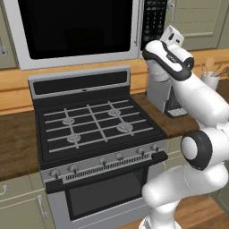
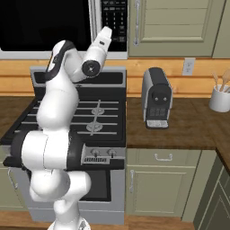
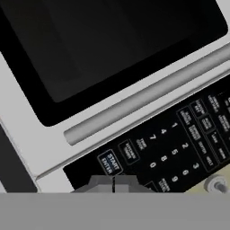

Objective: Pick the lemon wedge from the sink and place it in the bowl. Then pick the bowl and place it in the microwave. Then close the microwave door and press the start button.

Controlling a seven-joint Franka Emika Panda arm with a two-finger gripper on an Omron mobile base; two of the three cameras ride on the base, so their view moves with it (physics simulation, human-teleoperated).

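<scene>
The microwave (image 1: 80, 57) hangs above the stove with its microwave door (image 1: 76, 27) shut, the glass window dark. In the hand view the door's bar handle (image 3: 148, 96) runs beside the black keypad (image 3: 179, 148), and the start button (image 3: 109, 162) sits just above my fingertips. My gripper (image 3: 113, 183) is shut, empty, and pointed at the keypad's lower corner, very close to it. From the right base view the gripper (image 2: 107, 29) reaches up against the keypad (image 2: 114, 24). The lemon wedge, the bowl and the sink are out of view.
A black gas stove (image 1: 94, 125) stands below the microwave. To its right on the wooden counter are a grey coffee machine (image 2: 157, 99) and a white utensil holder (image 2: 220, 99). Pale green cabinets (image 2: 170, 27) flank the microwave.
</scene>
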